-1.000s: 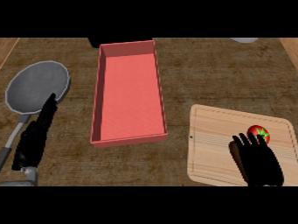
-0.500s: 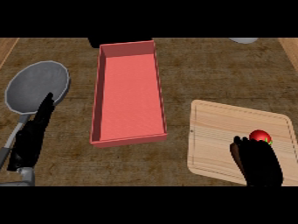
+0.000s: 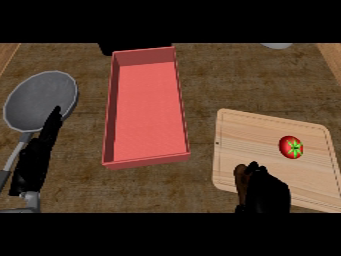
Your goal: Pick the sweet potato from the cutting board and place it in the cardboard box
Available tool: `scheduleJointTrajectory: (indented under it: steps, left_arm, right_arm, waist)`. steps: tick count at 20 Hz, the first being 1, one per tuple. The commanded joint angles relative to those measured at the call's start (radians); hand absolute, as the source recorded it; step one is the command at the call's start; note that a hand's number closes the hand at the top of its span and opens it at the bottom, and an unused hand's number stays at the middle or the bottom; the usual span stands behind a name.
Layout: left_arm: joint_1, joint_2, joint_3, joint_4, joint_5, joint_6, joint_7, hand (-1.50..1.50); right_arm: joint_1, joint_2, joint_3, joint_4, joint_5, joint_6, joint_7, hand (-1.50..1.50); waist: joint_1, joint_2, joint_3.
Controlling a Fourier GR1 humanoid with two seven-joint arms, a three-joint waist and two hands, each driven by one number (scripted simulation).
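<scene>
While the right hand [image 3: 264,194] sits low over the near edge of the cutting board [image 3: 251,140], its fingers are curled together into a bunch, and a brownish object [image 3: 241,176] shows at its far-left side, against the fingertips; whether the fingers actually clasp it cannot be told. Up and to the right of that hand, well apart from it, a small red round item with a green star-shaped top [image 3: 291,147] lies on the board's right half; it looks like a tomato. Up and to the left of the right hand, across a strip of dark wooden counter [image 3: 239,80], stands the long red open box [image 3: 145,110], lying lengthwise away from the robot. The left hand [image 3: 38,152] is at the left side of the view, fingers straight and pointing away from the robot, lying just right of the handle of a grey pan [image 3: 40,100] whose round bowl sits partly under its fingertips. A pale round object [image 3: 278,45] peeks in at the far edge.
</scene>
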Motion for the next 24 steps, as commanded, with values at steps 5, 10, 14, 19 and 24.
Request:
scheduleJointTrajectory:
  steps: [5,10,14,19,24]
  left_arm:
    - [-0.021,-0.038,-0.013,0.029,-0.027,0.018,-0.007,0.0]
    - [0.026,-0.02,0.0,-0.01,-0.007,-0.013,-0.014,0.0]
    - [0.014,-0.004,0.02,0.023,0.011,-0.034,-0.057,0.0]
    - [-0.02,-0.009,0.027,0.079,-0.004,-0.027,-0.073,0.0]
    - [0.015,-0.024,0.0,0.02,-0.024,-0.026,-0.051,0.0]
  right_arm:
    - [-0.051,0.06,0.215,-0.135,0.137,0.044,0.341,1.5]
    - [-0.125,0.061,0.283,-0.263,0.133,0.024,0.338,1.5]
    - [-0.257,0.061,0.28,-0.337,0.1,-0.078,0.261,1.5]
    - [-0.5,0.061,0.258,-0.284,-0.005,-0.112,0.289,1.5]
    - [-0.734,0.061,0.235,-0.154,-0.111,-0.129,0.365,1.5]
  waist:
    - [0.007,0.004,0.004]
    - [0.012,0.004,0.004]
    - [0.02,0.004,0.004]
    - [0.029,0.009,0.003]
    - [0.037,0.006,0.004]
